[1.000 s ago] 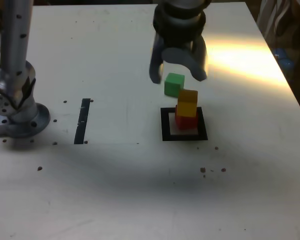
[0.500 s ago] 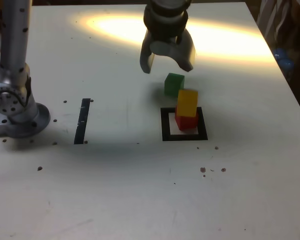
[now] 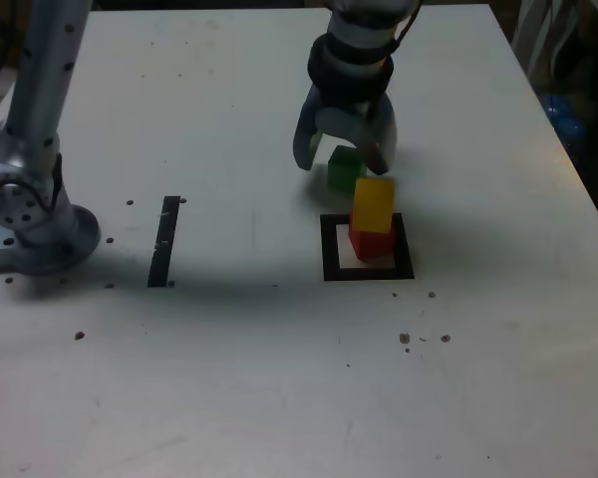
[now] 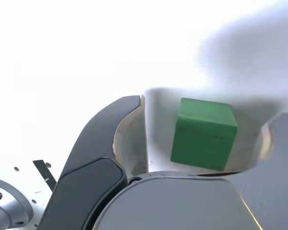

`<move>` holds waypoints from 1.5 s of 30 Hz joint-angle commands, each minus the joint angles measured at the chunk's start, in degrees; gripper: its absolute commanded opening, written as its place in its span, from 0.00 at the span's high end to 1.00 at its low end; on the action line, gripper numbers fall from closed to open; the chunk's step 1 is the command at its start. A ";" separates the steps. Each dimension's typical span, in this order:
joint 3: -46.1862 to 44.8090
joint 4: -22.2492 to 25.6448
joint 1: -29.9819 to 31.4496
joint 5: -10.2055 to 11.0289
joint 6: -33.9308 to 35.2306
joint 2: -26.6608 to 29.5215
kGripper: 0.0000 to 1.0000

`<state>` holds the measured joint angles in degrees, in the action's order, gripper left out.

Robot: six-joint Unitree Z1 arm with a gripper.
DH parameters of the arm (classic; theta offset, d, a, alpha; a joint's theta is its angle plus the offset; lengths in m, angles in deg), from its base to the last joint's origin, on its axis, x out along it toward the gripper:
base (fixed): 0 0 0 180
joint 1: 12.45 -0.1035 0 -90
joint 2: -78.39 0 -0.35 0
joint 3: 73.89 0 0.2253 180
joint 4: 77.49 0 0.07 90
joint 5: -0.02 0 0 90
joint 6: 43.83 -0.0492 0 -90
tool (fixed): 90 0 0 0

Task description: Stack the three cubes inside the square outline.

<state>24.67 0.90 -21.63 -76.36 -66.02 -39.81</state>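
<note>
With two cubes already piled up, next job's prob. the green cube [image 3: 346,169]. It sits on the table [image 3: 229,378] just behind the stack, i.e. on the far side from the exterior view's cam, outside the square outline [image 3: 331,272]. Yellow cube [image 3: 374,205] is on top of the red cube [image 3: 372,242], & red's inside the tape, toward the exterior view's right side of it.

Jaws [image 3: 344,167] are wide open w/ nothing gripped. Key relation: green lies between the two fingertips, more or less, seen from both cams; wrist view shows bare table on either side of it, so no contact there AFAICT. Height gap above the cube: can't tell exactly, but jaws look to be over it & a bit short of gripping depth. Cube has no long axis, so what counts is its side faces vs. the finger pads; in wrist view they look slightly skewed, so maybe a small twist needed.

Next move, I'd guess: centre on green, go down, close. Watch the finger on the exterior view's right: it's near the yellow cube, so a drift toward the stack could knock yellow off. After that, lift green clear of yellow's top, then across & set down. Approx. two-thirds stacked, I'd say.
</note>
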 commanded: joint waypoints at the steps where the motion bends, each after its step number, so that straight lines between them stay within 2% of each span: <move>1: 0.43 -0.13 0.03 -0.07 -0.18 -0.88 0.23; 5: 0.98 -0.10 0.03 0.05 -0.22 -1.71 0.32; 9: 1.17 -0.20 0.04 -0.10 -0.22 -1.46 0.47; 17: 0.77 -1.88 0.03 -1.36 -0.64 -2.32 0.70; 21: 0.87 -2.14 0.04 -2.40 -0.92 -2.21 0.77; 29: 1.04 -2.80 0.09 -2.95 -0.91 -2.03 0.80; 32: 1.63 -1.59 0.61 -2.91 -0.74 -0.39 0.80; 37: 4.87 4.28 3.87 -2.34 1.72 4.10 0.80; 45: 12.69 13.68 10.04 0.18 6.74 6.65 0.80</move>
<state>35.96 13.18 -12.48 -76.41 -59.69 -34.10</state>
